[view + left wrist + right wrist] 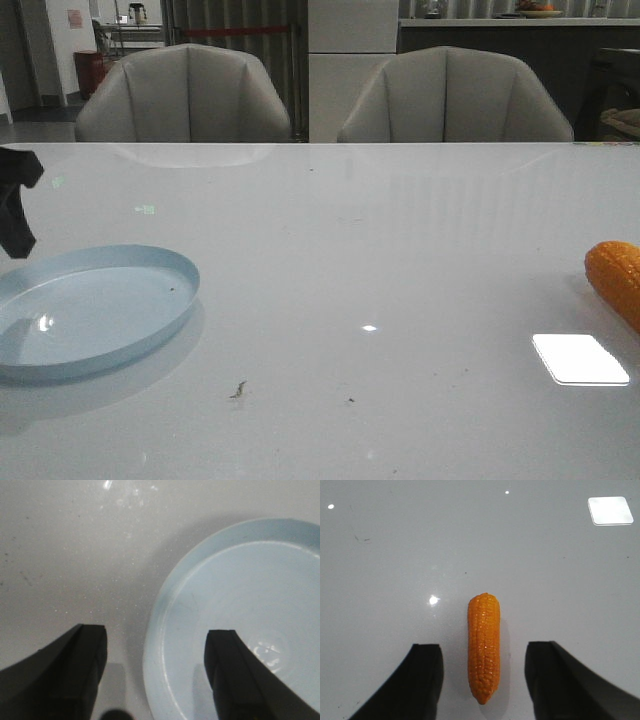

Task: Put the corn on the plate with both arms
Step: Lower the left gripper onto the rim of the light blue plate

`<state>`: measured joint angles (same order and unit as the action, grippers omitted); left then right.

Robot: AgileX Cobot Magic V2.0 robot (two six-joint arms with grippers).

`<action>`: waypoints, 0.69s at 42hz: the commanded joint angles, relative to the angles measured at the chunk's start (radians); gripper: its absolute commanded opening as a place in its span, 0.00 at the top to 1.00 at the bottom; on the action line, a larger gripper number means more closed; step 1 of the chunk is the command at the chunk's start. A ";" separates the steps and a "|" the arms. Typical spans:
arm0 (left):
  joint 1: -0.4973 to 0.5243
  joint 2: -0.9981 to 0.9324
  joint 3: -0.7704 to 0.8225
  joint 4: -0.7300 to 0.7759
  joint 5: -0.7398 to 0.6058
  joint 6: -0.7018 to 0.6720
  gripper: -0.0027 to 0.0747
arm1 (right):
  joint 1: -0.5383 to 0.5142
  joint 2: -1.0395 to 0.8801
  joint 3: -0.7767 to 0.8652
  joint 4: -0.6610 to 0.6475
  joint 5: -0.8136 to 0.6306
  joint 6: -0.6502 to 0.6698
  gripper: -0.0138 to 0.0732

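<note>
The orange corn [617, 276] lies on the white table at the far right edge of the front view. In the right wrist view the corn [483, 647] lies between the two spread fingers of my right gripper [484, 652], untouched. The pale blue plate [60, 345] sits at the near left. My left gripper [156, 639] is open above the plate's rim [160, 625], one finger over the plate, one over the table. Only a dark part of the left arm [16, 200] shows in the front view.
The white glossy table [350, 260] carries small specks [238, 390] and a bright light reflection [580, 358]. Two grey chairs [183, 95] stand behind the far edge.
</note>
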<state>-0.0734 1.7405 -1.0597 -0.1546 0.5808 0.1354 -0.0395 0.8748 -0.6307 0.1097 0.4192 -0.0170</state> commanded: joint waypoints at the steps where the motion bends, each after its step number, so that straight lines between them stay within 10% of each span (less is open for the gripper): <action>1: 0.000 0.000 -0.032 -0.016 -0.018 -0.002 0.34 | -0.002 -0.005 -0.030 0.006 -0.069 -0.001 0.29; 14: 0.000 0.061 -0.032 -0.016 0.005 -0.002 0.41 | -0.002 -0.005 -0.030 0.005 -0.070 -0.001 0.29; 26: 0.000 0.061 -0.038 -0.016 0.006 -0.002 0.86 | -0.002 -0.005 -0.030 0.005 -0.070 -0.001 0.29; 29: 0.000 0.061 -0.055 -0.016 0.010 -0.002 0.83 | -0.002 -0.005 -0.030 0.005 -0.070 -0.001 0.29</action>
<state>-0.0734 1.8401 -1.0766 -0.1604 0.6043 0.1354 -0.0395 0.8748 -0.6307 0.1112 0.4192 -0.0170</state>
